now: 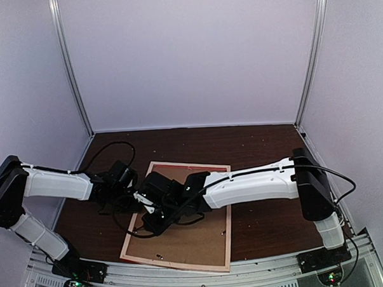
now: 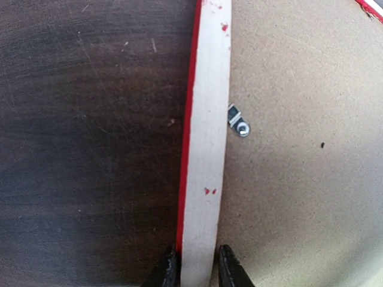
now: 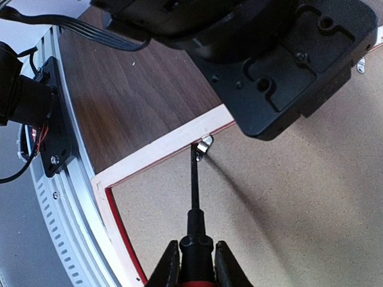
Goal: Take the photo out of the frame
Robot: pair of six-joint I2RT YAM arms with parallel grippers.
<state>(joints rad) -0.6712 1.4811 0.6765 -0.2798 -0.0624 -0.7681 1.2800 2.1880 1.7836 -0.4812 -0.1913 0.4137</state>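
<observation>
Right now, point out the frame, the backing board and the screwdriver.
frame [image 2: 205, 149]: left wrist view, pale back rim.
backing board [image 2: 299, 191]: left wrist view, bare brown face.
screwdriver [image 3: 194, 179]: right wrist view, black shaft.

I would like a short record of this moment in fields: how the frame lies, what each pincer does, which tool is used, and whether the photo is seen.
frame: face down on the table, brown backing board up, pale rim showing
left pincer: closed across the frame's left rim
right pincer: closed on a screwdriver
screwdriver tip: at a metal clip on the rim
photo: not visible
</observation>
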